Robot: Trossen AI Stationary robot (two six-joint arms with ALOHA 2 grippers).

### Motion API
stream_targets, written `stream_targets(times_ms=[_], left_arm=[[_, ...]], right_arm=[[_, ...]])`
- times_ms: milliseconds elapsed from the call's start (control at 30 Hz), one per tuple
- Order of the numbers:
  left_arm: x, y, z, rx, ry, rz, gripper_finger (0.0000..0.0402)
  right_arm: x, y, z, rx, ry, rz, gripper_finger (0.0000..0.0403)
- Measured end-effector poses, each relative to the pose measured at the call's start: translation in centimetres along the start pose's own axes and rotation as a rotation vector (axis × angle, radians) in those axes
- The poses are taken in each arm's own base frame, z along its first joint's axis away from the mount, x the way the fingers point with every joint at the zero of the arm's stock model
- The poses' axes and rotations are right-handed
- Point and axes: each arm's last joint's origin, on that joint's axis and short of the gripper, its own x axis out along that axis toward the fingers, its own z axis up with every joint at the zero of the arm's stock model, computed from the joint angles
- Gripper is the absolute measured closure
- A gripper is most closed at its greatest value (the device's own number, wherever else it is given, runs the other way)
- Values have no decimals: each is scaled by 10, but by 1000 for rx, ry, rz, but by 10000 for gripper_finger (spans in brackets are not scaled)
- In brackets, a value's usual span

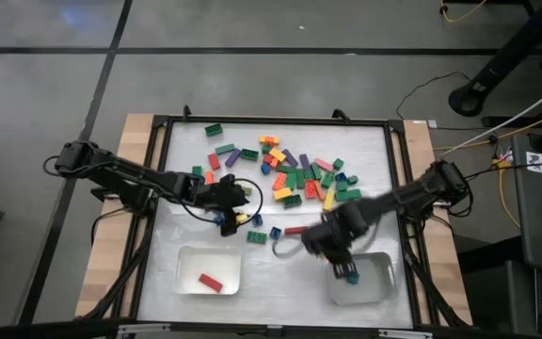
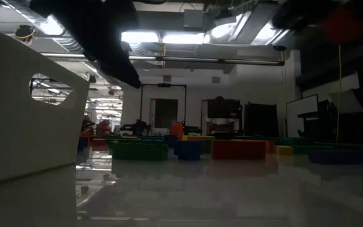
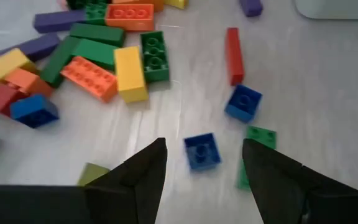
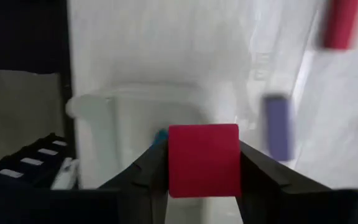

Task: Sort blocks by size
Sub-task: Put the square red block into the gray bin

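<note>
I hold small red plastic brick (image 4: 204, 160) clamped in right tool (image 4: 202, 163) over right pale tray (image 1: 376, 282). Left tool (image 3: 204, 163) apart above blue square brick (image 3: 202, 151). Most bricks (image 1: 294, 169) unsorted on table (image 1: 280, 282); left tray (image 1: 188, 278) has one.

My right gripper (image 1: 342, 266) hangs over the lower-right tray (image 1: 380, 288); the blocks (image 1: 294, 169) lie upper centre; another tray (image 1: 188, 262) sits lower left.

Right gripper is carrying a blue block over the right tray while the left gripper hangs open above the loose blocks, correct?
Not quite: the block between the right gripper's fingers is red, not blue, as the right wrist view shows. The rest holds: it is over the right tray, and the left gripper hangs open above the loose blocks.
</note>
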Motion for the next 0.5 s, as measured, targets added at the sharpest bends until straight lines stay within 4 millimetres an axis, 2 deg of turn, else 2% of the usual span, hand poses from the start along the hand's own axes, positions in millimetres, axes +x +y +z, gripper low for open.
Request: stream_targets(times_ms=[233, 367, 500], left_arm=[[2, 10, 1, -19, 1, 27, 204], [3, 16, 2, -35, 2, 44, 204], [4, 23, 3, -53, 4, 64, 204]], right_arm=[[15, 55, -25, 89, 25, -51, 251], [21, 75, -37, 99, 27, -72, 249], [24, 86, -44, 148, -3, -113, 248]])
